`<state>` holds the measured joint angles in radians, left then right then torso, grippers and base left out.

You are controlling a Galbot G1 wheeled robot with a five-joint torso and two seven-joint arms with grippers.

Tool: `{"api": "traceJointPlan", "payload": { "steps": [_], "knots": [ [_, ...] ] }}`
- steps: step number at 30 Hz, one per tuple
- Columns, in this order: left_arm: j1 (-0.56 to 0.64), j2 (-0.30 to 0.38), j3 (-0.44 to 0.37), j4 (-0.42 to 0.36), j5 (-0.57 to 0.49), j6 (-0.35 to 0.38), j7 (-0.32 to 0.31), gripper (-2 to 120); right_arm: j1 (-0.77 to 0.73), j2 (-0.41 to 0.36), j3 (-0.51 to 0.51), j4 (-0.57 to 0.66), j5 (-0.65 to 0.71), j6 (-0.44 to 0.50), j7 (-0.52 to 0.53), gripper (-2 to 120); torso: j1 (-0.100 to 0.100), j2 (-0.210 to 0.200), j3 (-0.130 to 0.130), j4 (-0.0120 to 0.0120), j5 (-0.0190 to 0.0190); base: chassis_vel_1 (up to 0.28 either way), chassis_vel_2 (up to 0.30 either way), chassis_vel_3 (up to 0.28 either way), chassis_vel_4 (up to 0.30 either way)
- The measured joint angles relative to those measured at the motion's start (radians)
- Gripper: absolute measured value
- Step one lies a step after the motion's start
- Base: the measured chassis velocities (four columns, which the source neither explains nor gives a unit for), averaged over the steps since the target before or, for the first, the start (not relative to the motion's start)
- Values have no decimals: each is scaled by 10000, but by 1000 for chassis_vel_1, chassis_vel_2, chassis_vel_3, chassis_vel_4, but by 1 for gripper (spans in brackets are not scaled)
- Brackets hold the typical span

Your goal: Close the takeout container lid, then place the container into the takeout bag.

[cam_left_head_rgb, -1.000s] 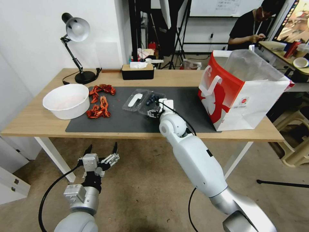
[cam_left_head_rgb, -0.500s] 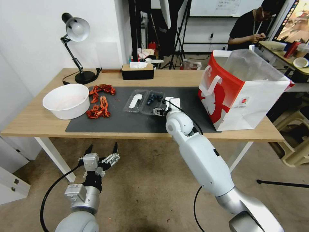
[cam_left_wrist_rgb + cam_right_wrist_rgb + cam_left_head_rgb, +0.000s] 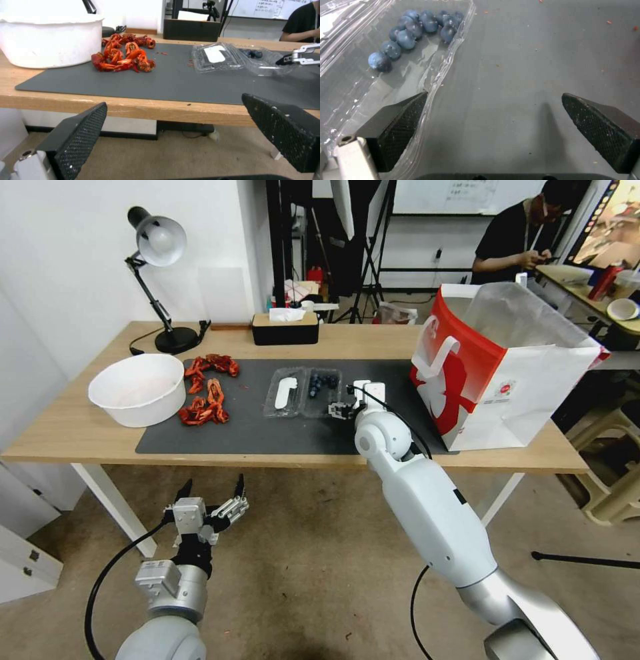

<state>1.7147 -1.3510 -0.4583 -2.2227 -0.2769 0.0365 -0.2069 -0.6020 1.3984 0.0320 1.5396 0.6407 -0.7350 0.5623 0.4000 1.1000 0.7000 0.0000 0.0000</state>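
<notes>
The takeout container point(image 3: 304, 392) lies open and flat on the dark mat, near the middle of the table. Its lid point(image 3: 285, 392) with the white patch is the left half. The right half holds blue berries point(image 3: 410, 35). My right gripper point(image 3: 340, 410) is low over the mat at the berry half's near right corner. It is open point(image 3: 500, 130), with one finger point(image 3: 400, 130) over the clear rim and the other over bare mat. The takeout bag point(image 3: 500, 367) stands open at the right end of the table. My left gripper point(image 3: 210, 500) is held open in front of the table's front edge.
A white bowl point(image 3: 138, 388) and red crawfish pieces point(image 3: 207, 403) sit on the left of the mat point(image 3: 267, 437). A black tissue box point(image 3: 285, 328) and a desk lamp point(image 3: 160, 247) stand at the back. Bare mat lies between container and bag.
My right gripper has moved to the right along the mat. The container has shifted a little right and turned squarer to the table. The left arm has not moved.
</notes>
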Motion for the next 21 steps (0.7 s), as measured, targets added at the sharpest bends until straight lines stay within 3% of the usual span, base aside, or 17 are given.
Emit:
{"api": "traceJointPlan", "payload": {
  "steps": [6, 11, 13, 16, 17, 21],
  "knots": [
    [12, -2, 6, 0, -31, 0, -7, 100, -58, -56, 100, 90, -12, 0, -110, 100, 0, 0, 0, 0, 0, 0, 0, 0, 0],
    [19, 6, -6, -12, -77, -17, -17, 100, -352, -215, 256, 745, -93, 206, -816, 100, 0, -2, 0, 3, 0, 0, 0, 0, 0],
    [23, 16, -20, -39, -129, -35, -17, 100, -526, -435, 242, 1081, -122, 716, -1217, 100, 0, -1, -1, 3, -1, 0, 0, 0, 0],
    [34, 29, -36, -115, -237, -59, -15, 100, -1301, -1279, 271, 2090, -485, 2737, -2528, 100, 0, -1, -2, 2, 1, 0, 0, 0, 0],
    [34, 29, -36, -115, -237, -59, -15, 100, -1301, -1279, 271, 2090, -485, 2737, -2528, 100, 0, -1, -2, 2, 1, 0, 0, 0, 0],
    [31, 31, -4, -172, -293, -64, -14, 100, -3057, -2216, 1014, 3457, -776, 5010, -3997, 100, 0, -1, -2, -2, 4, 0, 0, 0, 0]
  ]
}}
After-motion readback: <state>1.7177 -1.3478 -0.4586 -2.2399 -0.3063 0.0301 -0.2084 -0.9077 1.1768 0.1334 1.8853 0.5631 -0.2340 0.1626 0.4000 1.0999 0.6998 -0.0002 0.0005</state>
